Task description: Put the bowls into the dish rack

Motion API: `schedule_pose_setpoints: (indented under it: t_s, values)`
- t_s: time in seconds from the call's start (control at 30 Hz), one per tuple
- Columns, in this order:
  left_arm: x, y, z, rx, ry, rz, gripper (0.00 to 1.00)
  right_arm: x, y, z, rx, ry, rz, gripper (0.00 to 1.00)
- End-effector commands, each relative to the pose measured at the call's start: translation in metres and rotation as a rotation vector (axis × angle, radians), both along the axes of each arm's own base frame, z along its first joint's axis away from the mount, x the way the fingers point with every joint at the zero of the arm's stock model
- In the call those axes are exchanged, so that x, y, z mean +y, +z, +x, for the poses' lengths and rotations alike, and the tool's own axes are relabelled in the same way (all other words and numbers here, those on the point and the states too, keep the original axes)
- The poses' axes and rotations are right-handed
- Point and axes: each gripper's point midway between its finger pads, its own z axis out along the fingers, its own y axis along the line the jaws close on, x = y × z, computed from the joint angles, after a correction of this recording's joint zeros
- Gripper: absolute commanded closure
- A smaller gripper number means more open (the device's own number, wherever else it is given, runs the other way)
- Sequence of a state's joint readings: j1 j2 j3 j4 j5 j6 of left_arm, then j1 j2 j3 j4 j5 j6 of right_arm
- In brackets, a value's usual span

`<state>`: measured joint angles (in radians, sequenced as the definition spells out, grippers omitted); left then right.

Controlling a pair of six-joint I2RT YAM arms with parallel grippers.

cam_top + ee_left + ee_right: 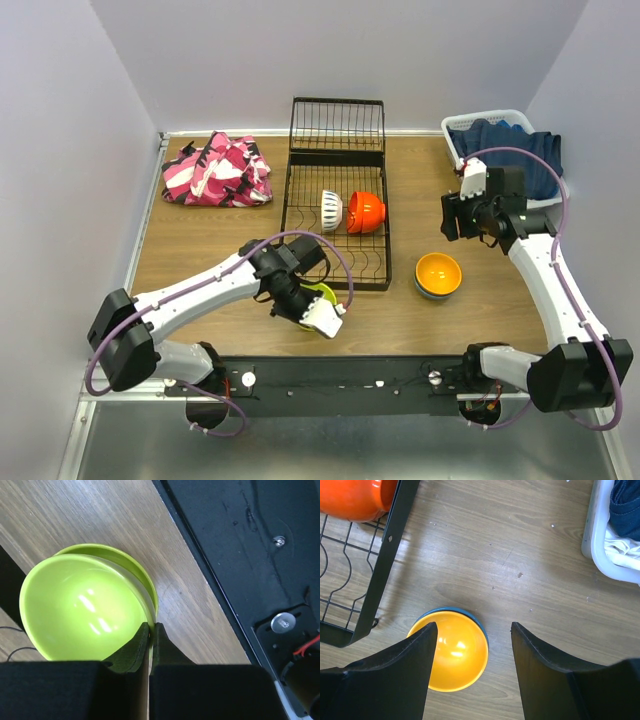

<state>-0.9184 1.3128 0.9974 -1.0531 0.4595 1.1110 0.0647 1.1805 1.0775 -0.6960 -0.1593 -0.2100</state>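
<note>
Several bowls, one rack; your entries follow.

1. Lime green bowl (85, 610): round, glossy smooth plastic, low over the wood-grain table (200, 230), just near of the rack's near rail. It is being lifted. Your left gripper (150, 626) is clenched on its rim, one finger inside the wall and one outside.
2. Dish rack (370, 287): black wire, rectangular, curved tines, upright section at the far end. The long axis runs near to far. It lies far and slightly right of the held bowl, and your left arm is the nearer.
3. Cream-white bowl (331, 210) and red-orange bowl (366, 211): on edge mid-rack, side by side.
4. Orange bowl (452, 655), nested in the blue bowl (452, 609): on the table right of the rack. Your right gripper (473, 625) hovers beyond it, jaws apart, grasping nothing.
</note>
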Motion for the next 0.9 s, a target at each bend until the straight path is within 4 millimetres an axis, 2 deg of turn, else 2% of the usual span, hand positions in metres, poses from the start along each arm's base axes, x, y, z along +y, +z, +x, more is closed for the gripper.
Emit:
schedule_pose_setpoints:
  t_s: [0.0,0.1,0.2,0.23,0.27,0.37,0.4,0.47,0.5,0.57,0.6,0.67,0.7,0.73,0.77,0.8,0.87]
  values:
    - [-0.005,0.033,-0.010,0.041,-0.011,-0.053,0.95,0.004,0.002,0.003,0.005,0.015,0.009,0.31]
    - [-0.016,0.060,-0.006,0.039,0.025,-0.121,0.96,0.004,0.004,0.005,0.004,0.014,0.008,0.31]
    - [-0.025,0.086,0.013,0.049,0.132,-0.204,0.96,0.004,0.006,0.007,-0.001,0.010,0.011,0.31]
    - [-0.029,0.092,0.015,0.112,0.195,-0.228,0.97,0.004,0.005,0.008,0.000,0.009,0.010,0.31]
    - [-0.023,0.099,0.038,0.125,0.299,-0.260,0.97,0.004,0.007,0.009,-0.006,0.006,0.010,0.31]
    - [-0.021,0.109,0.068,0.211,0.477,-0.340,0.97,0.002,0.011,0.012,-0.017,0.001,0.002,0.31]
    - [-0.014,0.114,0.094,0.191,0.560,-0.393,0.97,0.001,0.010,0.013,-0.018,-0.005,-0.003,0.31]
    - [-0.014,0.122,0.113,0.253,0.673,-0.448,0.97,0.000,0.012,0.015,-0.021,-0.012,-0.008,0.31]
    - [-0.009,0.128,0.137,0.236,0.735,-0.504,0.98,-0.001,0.012,0.015,-0.020,-0.016,-0.013,0.31]
    - [-0.011,0.137,0.149,0.340,0.829,-0.557,0.98,-0.002,0.011,0.016,-0.021,-0.019,-0.019,0.31]
    - [-0.013,0.145,0.161,0.354,0.848,-0.610,0.98,-0.004,0.011,0.017,-0.021,-0.023,-0.023,0.31]
    - [-0.010,0.142,0.178,0.432,0.922,-0.649,0.97,-0.005,0.008,0.017,-0.015,-0.028,-0.027,0.31]
    - [-0.015,0.154,0.189,0.496,0.959,-0.715,0.98,-0.006,0.007,0.018,-0.013,-0.029,-0.033,0.31]
    - [-0.012,0.156,0.198,0.525,0.988,-0.749,0.98,-0.006,0.007,0.018,-0.011,-0.031,-0.035,0.31]
    - [-0.013,0.147,0.200,0.593,1.029,-0.755,0.98,-0.006,0.005,0.018,-0.004,-0.031,-0.038,0.31]
    - [-0.015,0.158,0.210,0.621,1.047,-0.813,0.98,-0.008,0.006,0.019,-0.006,-0.035,-0.042,0.31]
    - [-0.009,0.145,0.222,0.698,1.125,-0.825,0.98,-0.009,0.005,0.021,-0.001,-0.038,-0.050,0.31]
